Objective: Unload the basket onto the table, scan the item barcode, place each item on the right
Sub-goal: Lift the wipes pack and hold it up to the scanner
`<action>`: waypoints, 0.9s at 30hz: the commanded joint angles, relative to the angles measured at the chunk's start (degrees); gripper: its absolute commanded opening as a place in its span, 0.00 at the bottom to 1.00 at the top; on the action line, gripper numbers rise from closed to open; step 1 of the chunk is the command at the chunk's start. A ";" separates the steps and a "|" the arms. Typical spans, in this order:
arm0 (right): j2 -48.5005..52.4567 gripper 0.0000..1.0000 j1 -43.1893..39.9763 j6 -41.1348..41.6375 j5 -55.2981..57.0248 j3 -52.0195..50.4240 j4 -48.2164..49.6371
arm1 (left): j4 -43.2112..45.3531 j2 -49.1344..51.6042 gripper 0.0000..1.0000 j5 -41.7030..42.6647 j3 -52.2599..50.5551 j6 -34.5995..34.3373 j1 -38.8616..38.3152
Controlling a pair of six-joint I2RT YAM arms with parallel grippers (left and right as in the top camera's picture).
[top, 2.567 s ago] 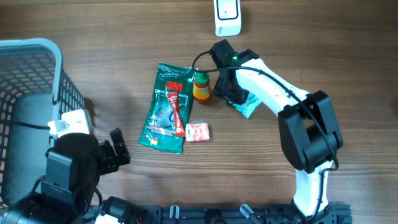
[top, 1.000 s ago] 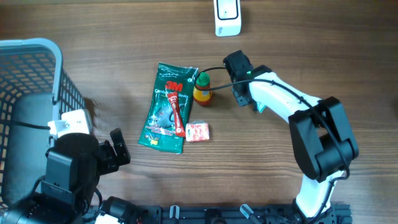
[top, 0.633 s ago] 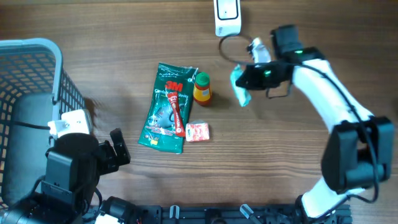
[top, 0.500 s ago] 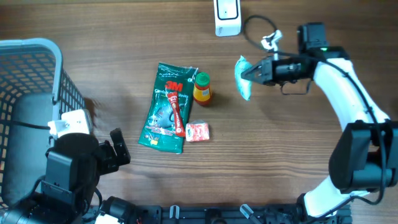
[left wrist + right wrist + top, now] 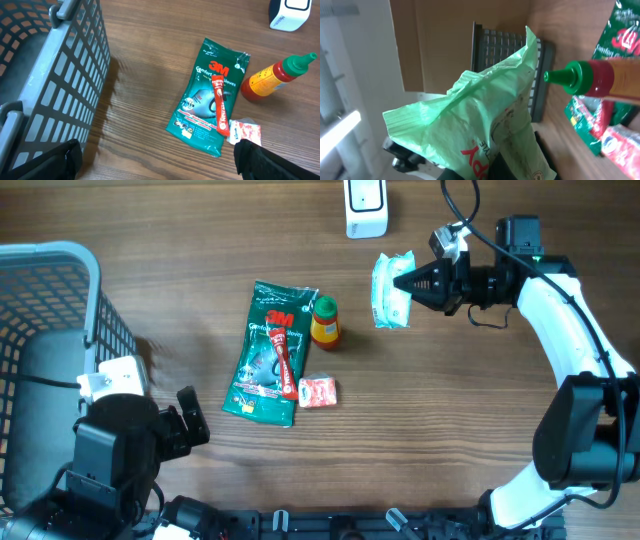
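In right gripper [image 5: 408, 283]: crinkled pale-green plastic packet [image 5: 388, 292].

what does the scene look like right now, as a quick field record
right claw: shut on green packet, held in the air
packet position: just below and right of white scanner
left claw: open, empty, beside basket
on table: 3M glove pack, sauce bottle, red sachet
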 commanded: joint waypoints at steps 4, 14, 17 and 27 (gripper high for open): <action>-1.42 0.04 -0.46 8.24 -3.72 0.72 -0.02 | 0.11 -0.31 1.00 -0.52 0.07 0.46 -0.13; -1.38 0.05 -0.59 1.95 44.94 0.72 13.44 | 0.11 -0.31 1.00 -0.52 0.07 0.46 -0.13; -1.36 0.05 0.50 7.17 49.62 0.72 25.73 | 0.11 -0.31 1.00 -0.52 0.07 0.46 -0.13; 14.43 0.04 13.09 13.94 76.32 11.52 46.40 | 0.11 -0.31 1.00 -0.52 0.07 0.46 -0.13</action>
